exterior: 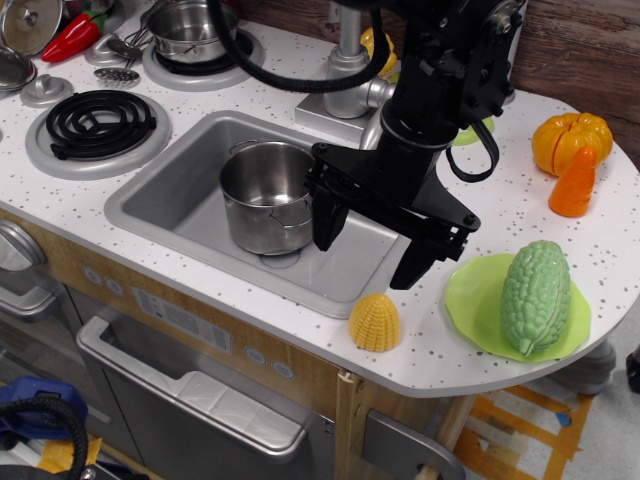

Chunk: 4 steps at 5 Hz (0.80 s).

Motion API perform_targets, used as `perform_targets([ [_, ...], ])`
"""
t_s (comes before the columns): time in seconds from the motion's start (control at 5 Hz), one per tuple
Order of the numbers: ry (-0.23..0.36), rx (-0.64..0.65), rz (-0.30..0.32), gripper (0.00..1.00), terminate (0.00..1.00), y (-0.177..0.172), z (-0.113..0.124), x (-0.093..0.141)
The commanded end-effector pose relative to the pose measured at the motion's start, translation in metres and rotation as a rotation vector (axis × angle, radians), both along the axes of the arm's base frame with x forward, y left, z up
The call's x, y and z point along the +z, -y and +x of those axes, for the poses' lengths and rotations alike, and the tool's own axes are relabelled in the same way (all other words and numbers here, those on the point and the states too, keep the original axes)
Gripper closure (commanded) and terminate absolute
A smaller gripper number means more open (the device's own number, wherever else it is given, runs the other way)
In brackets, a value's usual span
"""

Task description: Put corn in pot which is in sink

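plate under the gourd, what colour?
Lime green plate, under the paler green gourd; seen in the observation.image view.

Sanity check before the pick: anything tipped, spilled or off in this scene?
Nothing stands out. The corn sits dome-up on the counter edge in front of the sink; the pot stands upright and looks empty inside the sink. The gripper hangs open above the sink's right side, holding nothing. No spills or damage visible.

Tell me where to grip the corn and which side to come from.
Grip the corn across its ribbed flanks, about mid-height, coming straight down from above. It stands dome-up, flat base on the counter edge, so the sides offer opposed faces while the rounded top would probably slip. The open gripper hangs just above, over the sink.
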<state>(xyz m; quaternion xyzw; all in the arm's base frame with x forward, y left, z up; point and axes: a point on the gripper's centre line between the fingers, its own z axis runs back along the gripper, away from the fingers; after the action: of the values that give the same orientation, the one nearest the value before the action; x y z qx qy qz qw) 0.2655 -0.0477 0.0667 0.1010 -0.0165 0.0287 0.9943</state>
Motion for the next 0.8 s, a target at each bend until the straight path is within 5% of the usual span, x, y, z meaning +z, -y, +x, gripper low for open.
perform_targets([
  [0.0, 0.000, 0.000, 0.000, 0.00, 0.00, 0.000, 0.000, 0.000],
  [0.6, 0.083, -0.037, -0.047, 0.00, 0.00, 0.002, 0.011, -0.026],
])
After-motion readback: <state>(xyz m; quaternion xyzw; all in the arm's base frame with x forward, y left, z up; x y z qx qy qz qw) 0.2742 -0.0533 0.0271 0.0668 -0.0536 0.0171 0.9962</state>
